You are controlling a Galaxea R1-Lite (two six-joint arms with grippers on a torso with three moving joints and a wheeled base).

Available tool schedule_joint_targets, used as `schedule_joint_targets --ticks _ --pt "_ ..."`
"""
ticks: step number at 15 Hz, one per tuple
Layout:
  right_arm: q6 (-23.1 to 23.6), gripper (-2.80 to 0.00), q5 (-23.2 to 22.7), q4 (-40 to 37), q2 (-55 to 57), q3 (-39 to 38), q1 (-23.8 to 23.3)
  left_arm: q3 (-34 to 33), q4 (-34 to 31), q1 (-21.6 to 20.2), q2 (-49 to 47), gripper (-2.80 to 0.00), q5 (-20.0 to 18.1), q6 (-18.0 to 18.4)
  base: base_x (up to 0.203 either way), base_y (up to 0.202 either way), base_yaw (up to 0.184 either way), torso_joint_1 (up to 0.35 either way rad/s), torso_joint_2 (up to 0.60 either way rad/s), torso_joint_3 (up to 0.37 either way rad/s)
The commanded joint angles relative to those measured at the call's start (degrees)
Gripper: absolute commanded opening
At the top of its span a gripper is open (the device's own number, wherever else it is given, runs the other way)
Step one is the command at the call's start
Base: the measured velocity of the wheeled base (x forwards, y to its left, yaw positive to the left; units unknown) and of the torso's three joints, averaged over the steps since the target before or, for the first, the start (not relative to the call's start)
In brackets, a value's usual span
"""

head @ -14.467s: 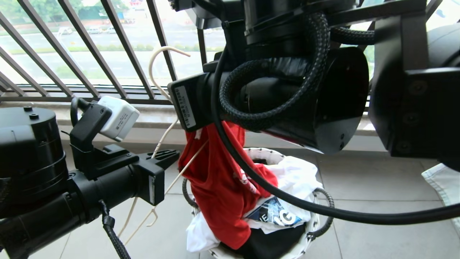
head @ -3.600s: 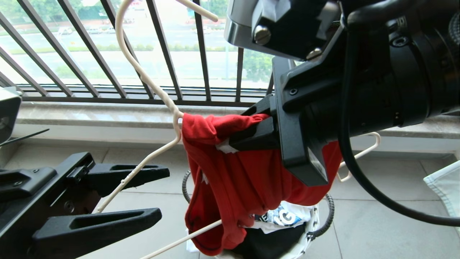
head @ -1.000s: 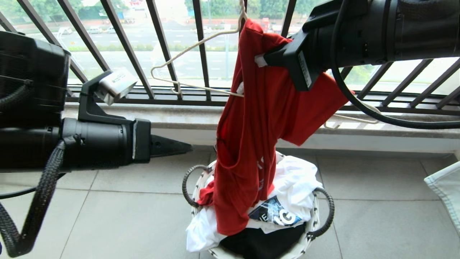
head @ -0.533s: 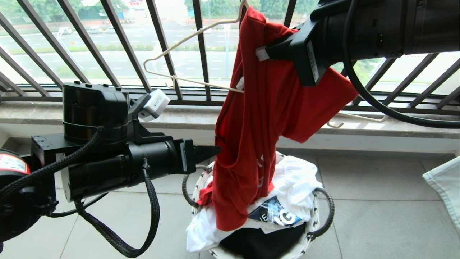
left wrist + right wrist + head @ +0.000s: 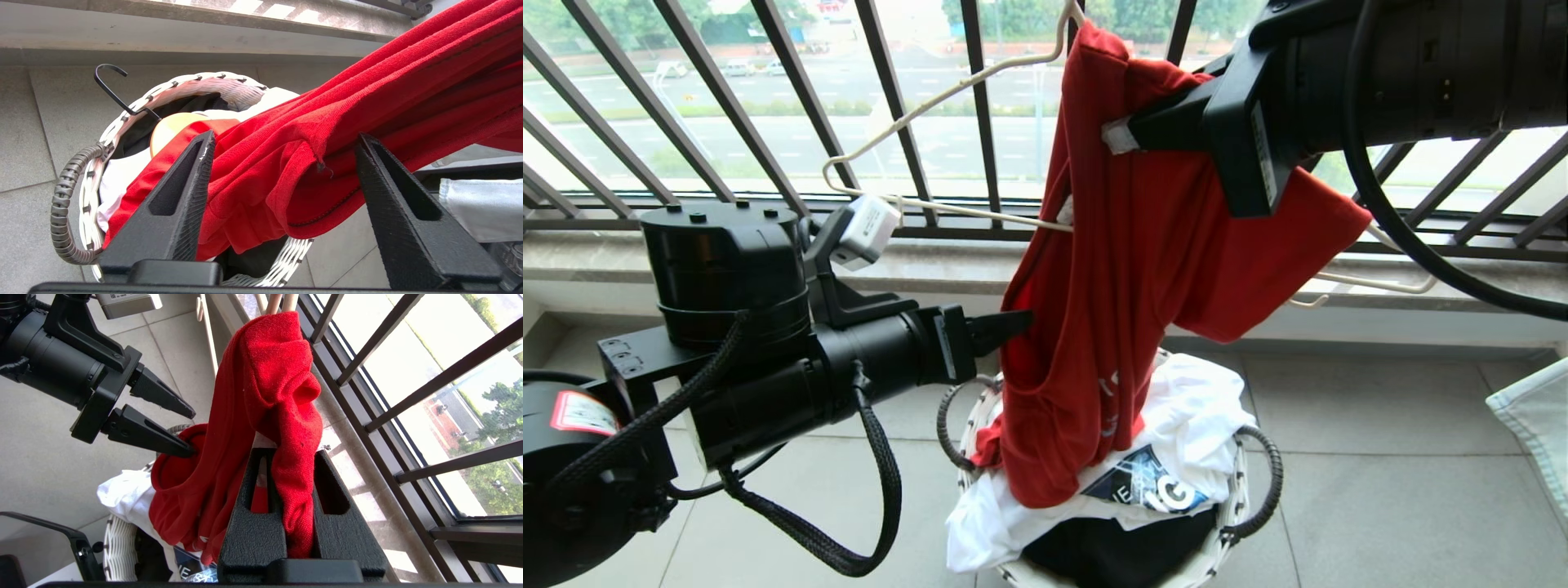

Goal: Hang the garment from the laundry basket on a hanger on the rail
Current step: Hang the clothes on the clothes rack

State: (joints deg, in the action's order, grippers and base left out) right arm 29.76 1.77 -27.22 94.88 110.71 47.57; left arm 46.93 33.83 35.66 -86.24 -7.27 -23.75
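The red knit T-shirt (image 5: 1143, 269) hangs in soft bunched folds above the round white woven laundry basket (image 5: 1241, 523), its lower hem trailing onto the white printed T-shirt (image 5: 1201, 408) heaped inside. It is draped over a thin cream-white wire hanger (image 5: 907, 131), whose triangular frame juts out bare on the left side against the dark bars of the balcony railing (image 5: 980, 106). The right gripper (image 5: 292, 457) has its ribbed black wedge-shaped fingers pressed together on a fold of the shirt's collar by the white neck label. The left gripper (image 5: 282, 143) reaches in level from the left, its two tapered, hollowed fingers (image 5: 179, 196) spread wide, with a rumpled neckline edge lying loose between them. The basket's looped handle (image 5: 61, 212) is a grey ribbed coil, and the floor is pale matte tile.
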Motion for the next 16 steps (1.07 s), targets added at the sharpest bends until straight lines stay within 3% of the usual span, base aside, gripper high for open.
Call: schedule_joint_targets --ticks 1,10,16 --pt "0.2 -2.8 0.0 -0.4 -0.4 -0.1 0.1 -0.8 1.2 -0.1 -0.3 -2.8 0.1 -0.1 0.0 0.0 0.0 0.0 0.0 0.0" --pt "0.2 -2.8 0.2 -1.2 -1.4 -0.3 1.3 -0.9 1.5 -0.8 0.7 -2.8 -0.1 0.1 0.0 0.0 0.0 0.0 0.0 0.0" --pt "0.1 -2.8 1.0 -0.9 -3.7 -4.3 -2.4 0.2 1.4 -8.5 2.6 -2.8 -0.6 0.6 0.0 0.0 0.0 0.0 0.0 0.0"
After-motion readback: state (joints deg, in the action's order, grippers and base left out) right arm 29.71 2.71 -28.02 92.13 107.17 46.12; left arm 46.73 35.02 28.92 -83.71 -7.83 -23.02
